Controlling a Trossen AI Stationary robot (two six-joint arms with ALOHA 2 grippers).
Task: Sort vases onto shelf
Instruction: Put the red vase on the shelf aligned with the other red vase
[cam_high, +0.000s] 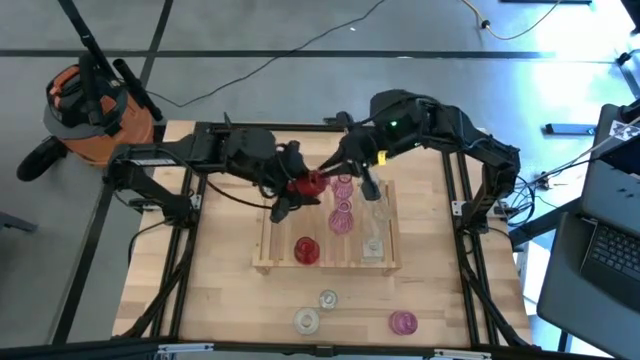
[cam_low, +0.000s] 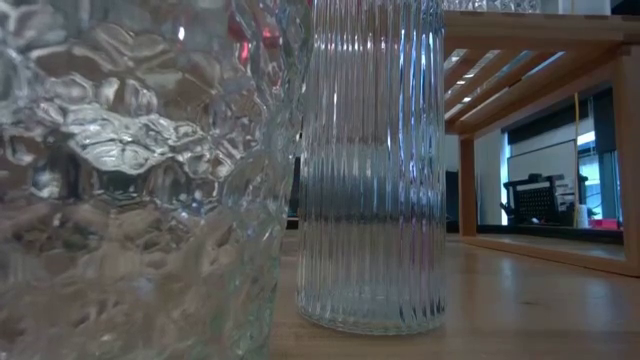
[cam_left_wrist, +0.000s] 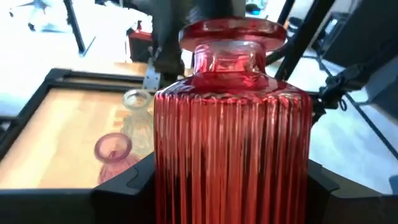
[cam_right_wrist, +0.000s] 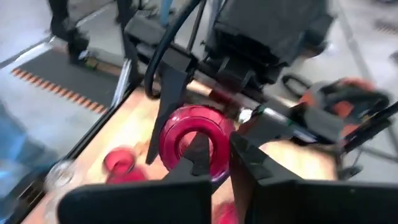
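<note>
A red ribbed glass vase (cam_high: 308, 184) is held over the far left part of the slatted wooden shelf (cam_high: 268, 240). It fills the left wrist view (cam_left_wrist: 231, 143). My left gripper (cam_high: 292, 192) is shut on its body. My right gripper (cam_high: 328, 172) comes from the right and is shut at the vase's mouth (cam_right_wrist: 189, 140). On the shelf stand a red vase (cam_high: 306, 250), two pink vases (cam_high: 343, 218) and clear ones (cam_high: 372, 245). Two clear vases (cam_high: 306, 320) and a pink one (cam_high: 402, 322) stand on the table near its front edge. My left gripper pinches the red vase's ribbed body (cam_left_wrist: 161, 174) between its two fingers (cam_left_wrist: 124, 183), one on each side, coming from the table's left. The neck and rim (cam_left_wrist: 231, 31) stick out past the fingers. The vase seems lifted clear of the shelf. My right gripper holds the red vase's rim (cam_right_wrist: 222, 146). One finger (cam_right_wrist: 198, 152) seems to be in the mouth and the other (cam_right_wrist: 255, 162) outside it. The fingers come slanting down from the table's right. The mouth faces this gripper.
The two clear vases stand right in front of the low camera, a knobbly one (cam_low: 110, 180) and a ribbed one (cam_low: 370, 170), with the shelf's frame (cam_low: 540, 30) behind. An orange vacuum (cam_high: 85, 110) stands off the table's far left corner. Bare tabletop (cam_high: 200, 290) lies left of the shelf.
</note>
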